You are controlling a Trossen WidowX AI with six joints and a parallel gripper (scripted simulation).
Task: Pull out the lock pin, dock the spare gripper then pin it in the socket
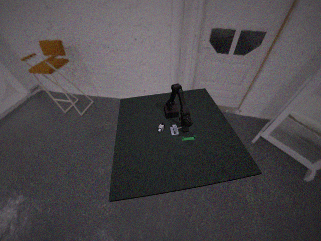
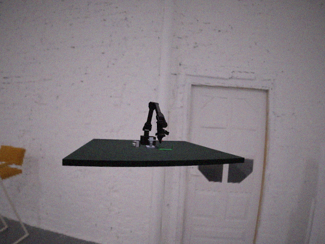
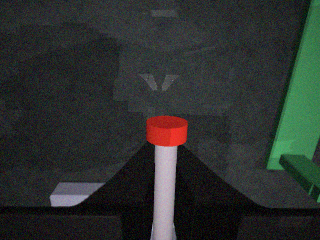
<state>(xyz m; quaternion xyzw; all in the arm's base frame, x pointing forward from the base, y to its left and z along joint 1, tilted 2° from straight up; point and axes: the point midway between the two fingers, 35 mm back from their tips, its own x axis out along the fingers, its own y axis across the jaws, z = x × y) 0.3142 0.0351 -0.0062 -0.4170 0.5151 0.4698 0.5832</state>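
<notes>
My gripper (image 1: 185, 130) (image 2: 160, 142) (image 3: 162, 146) is shut on the lock pin (image 3: 165, 190), a white rod with a red head. The head sticks out beyond the fingers. In the top view the white shaft (image 1: 179, 127) runs from the mount's socket to the fingers. How deep it sits in the socket is hidden. The pale grey mount (image 1: 176, 133) (image 2: 150, 146) (image 3: 75, 195) stands on the dark table beside the gripper. The spare gripper (image 1: 161, 127) (image 2: 136, 144), white with a dark end, lies on the table on the mount's other side, apart from it.
A green cradle (image 1: 188, 138) (image 2: 165, 149) (image 3: 300, 85) with raised ends lies close to the fingers, at the right in the wrist view. The arm's base (image 1: 171, 112) stands behind the mount on the dark table (image 1: 155, 168) (image 2: 118, 154).
</notes>
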